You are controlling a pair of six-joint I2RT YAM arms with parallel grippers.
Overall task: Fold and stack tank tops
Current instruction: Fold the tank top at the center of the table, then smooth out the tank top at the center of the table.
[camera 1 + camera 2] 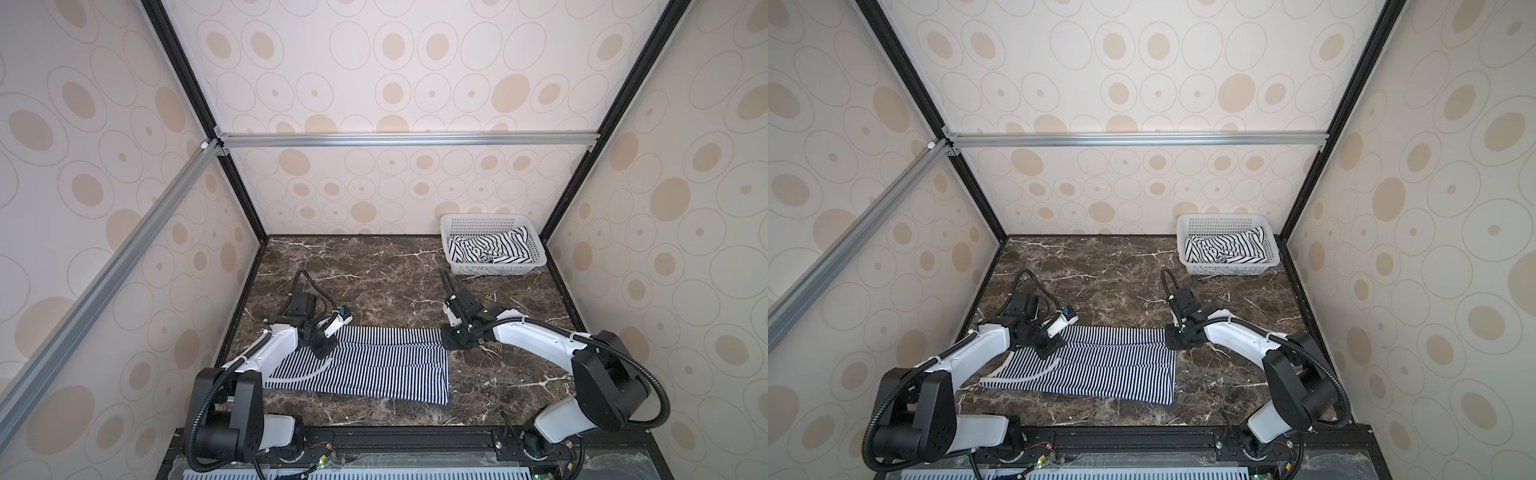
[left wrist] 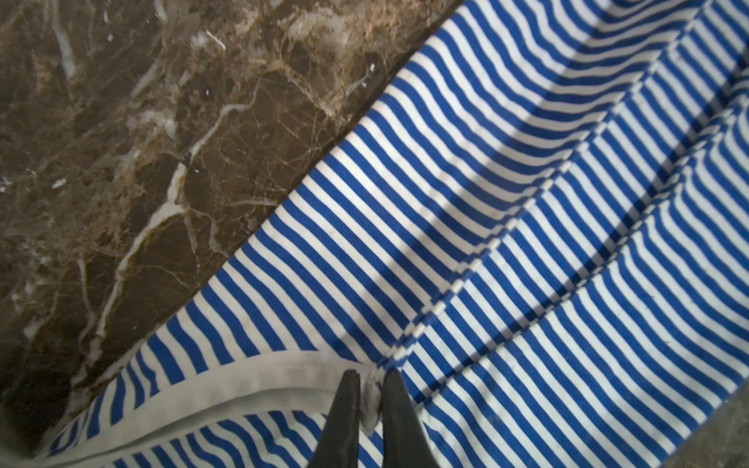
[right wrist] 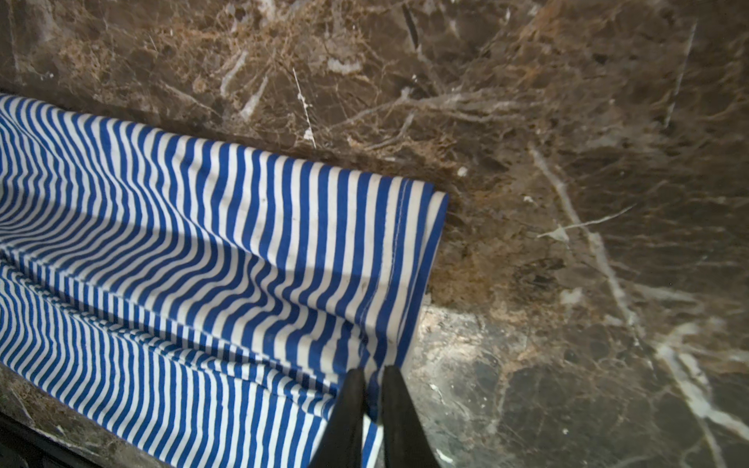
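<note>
Near the front edge of the desk [image 1: 374, 282], the narrow-striped tank top [image 1: 374, 365] lies flat. Its long axis runs side to side, parallel to that edge. The end with the curved white trim points toward the robot's left, and the straight hem points toward its right. Lengthwise creases run along the cloth, seen in both top views.

Well in from the far long edge of the top, the left gripper [image 2: 371, 375] is down on the trimmed end. Its fingers [image 2: 344, 405] stand almost together, with a bunch of white trim caught in the narrow gap. The right gripper [image 3: 373, 370] sits partway along the hem. Its fingers [image 3: 348, 405] are likewise nearly pressed together, pinching the striped edge.

Farther back, in the far right corner of the desk, a white perforated basket [image 1: 498, 268] holds the wide-striped tank top [image 1: 490, 249]. That top is crumpled inside it, well apart from both arms.
</note>
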